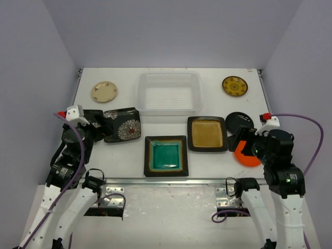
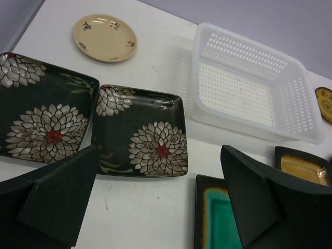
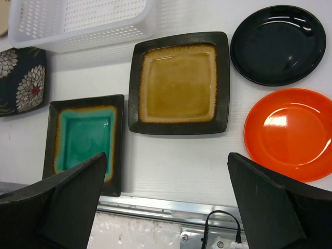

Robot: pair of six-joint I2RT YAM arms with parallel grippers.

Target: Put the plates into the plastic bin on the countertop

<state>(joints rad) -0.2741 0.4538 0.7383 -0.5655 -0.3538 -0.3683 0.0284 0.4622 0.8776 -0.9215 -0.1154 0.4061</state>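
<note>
The plastic bin stands empty at the back middle of the countertop. Two black floral plates lie at the left; the cream plate lies behind them. The teal-centred plate and the amber-centred plate lie in the middle front. The patterned yellow plate, black round plate and orange plate lie at the right. My left gripper is open and empty, above the floral plates' near edge. My right gripper is open and empty above the countertop, between the amber-centred and orange plates.
The metal front edge runs along the near side, with a black cable loop below it. Purple walls enclose the table on three sides. In the top view my left arm covers part of one floral plate.
</note>
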